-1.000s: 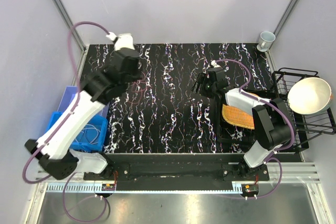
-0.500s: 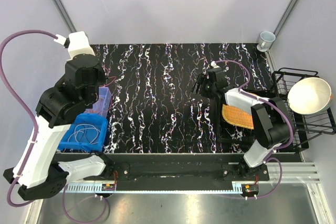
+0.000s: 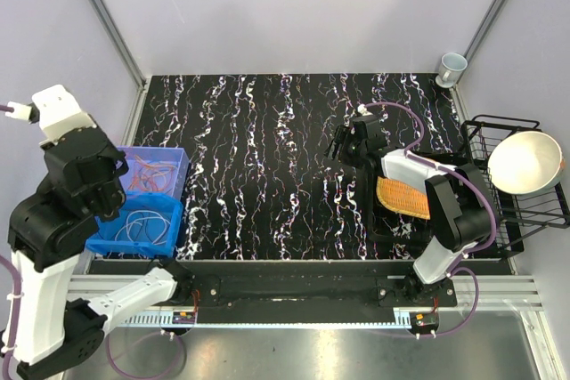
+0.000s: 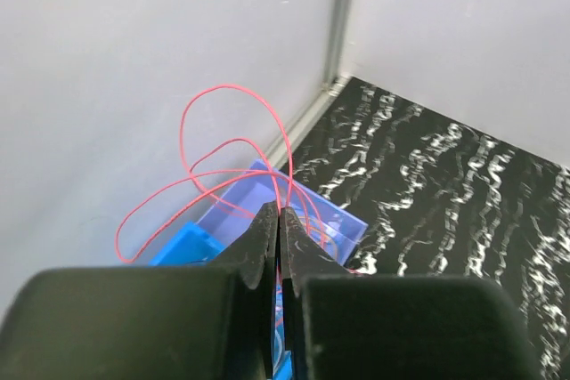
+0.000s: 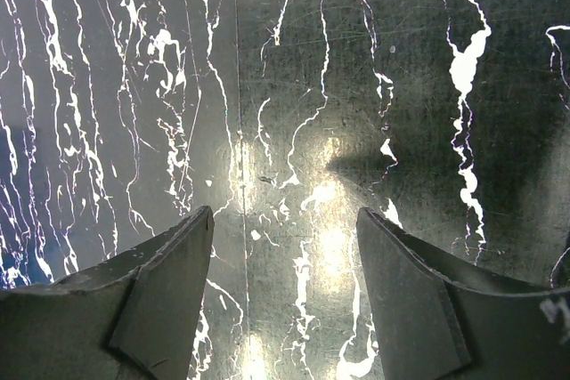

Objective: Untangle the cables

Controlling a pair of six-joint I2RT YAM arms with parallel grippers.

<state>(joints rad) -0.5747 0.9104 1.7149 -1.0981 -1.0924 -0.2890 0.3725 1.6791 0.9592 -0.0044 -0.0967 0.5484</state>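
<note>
In the left wrist view my left gripper (image 4: 278,213) is shut on a thin red cable (image 4: 233,87). The cable rises from the fingertips in loose loops in front of the grey wall. Below it stand a translucent blue bin (image 4: 337,220) and a darker blue bin (image 4: 183,242). From above, the left wrist (image 3: 78,162) hides its own fingers. Orange and red cables (image 3: 147,175) lie in the translucent bin (image 3: 156,149), and pale cables (image 3: 142,227) lie in the darker bin (image 3: 175,220). My right gripper (image 3: 338,144) (image 5: 285,220) hangs open over bare marbled table, holding nothing.
An orange ribbed mat (image 3: 403,195) lies under the right arm. A black wire rack (image 3: 525,211) at the right edge holds a cream bowl (image 3: 524,161). A small cup (image 3: 451,66) stands at the back right corner. Grey walls close in the left, back and right.
My left arm has swung from the table's back left out to the left over the blue bins, with the red cable in its jaws. The right arm has not moved.
</note>
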